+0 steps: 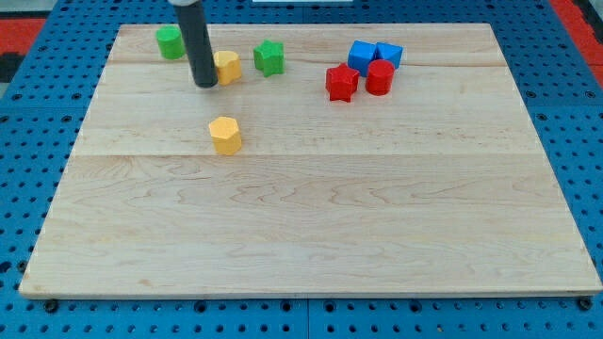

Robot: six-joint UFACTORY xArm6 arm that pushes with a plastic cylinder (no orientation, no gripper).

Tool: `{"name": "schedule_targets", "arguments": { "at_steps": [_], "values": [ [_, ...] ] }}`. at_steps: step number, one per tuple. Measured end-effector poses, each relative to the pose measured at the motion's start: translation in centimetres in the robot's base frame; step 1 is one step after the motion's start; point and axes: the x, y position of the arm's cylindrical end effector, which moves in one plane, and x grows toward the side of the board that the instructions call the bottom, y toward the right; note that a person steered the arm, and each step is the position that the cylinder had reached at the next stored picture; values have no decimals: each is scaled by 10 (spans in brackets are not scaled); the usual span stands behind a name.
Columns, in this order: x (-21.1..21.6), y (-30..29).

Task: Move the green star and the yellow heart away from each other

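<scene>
The green star [269, 57] sits near the view's top, left of centre. The yellow heart [227, 67] lies just to its left, a small gap between them. My tip [204, 83] rests at the yellow heart's left edge, touching or nearly touching it. The dark rod rises from there toward the view's top and hides part of the heart's left side.
A green cylinder [171, 41] stands at the top left. A yellow hexagon block [225, 135] lies below the heart. A red star [342, 82], a red cylinder [380, 77] and two blue blocks [363, 56] [388, 54] cluster at the top right. The wooden board [311, 226] ends in blue pegboard.
</scene>
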Motion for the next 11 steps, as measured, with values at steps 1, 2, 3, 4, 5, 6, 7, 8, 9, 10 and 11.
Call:
{"name": "schedule_targets", "arguments": {
  "at_steps": [1,2,3,4,5,6,7,8,9,10,11],
  "values": [
    [-43,37],
    [-54,47],
    [-52,41],
    [-56,7],
    [-98,32],
    [-104,70],
    [-104,74],
    [-99,17],
    [-77,22],
    [-77,50],
    [-77,73]
  ]
}}
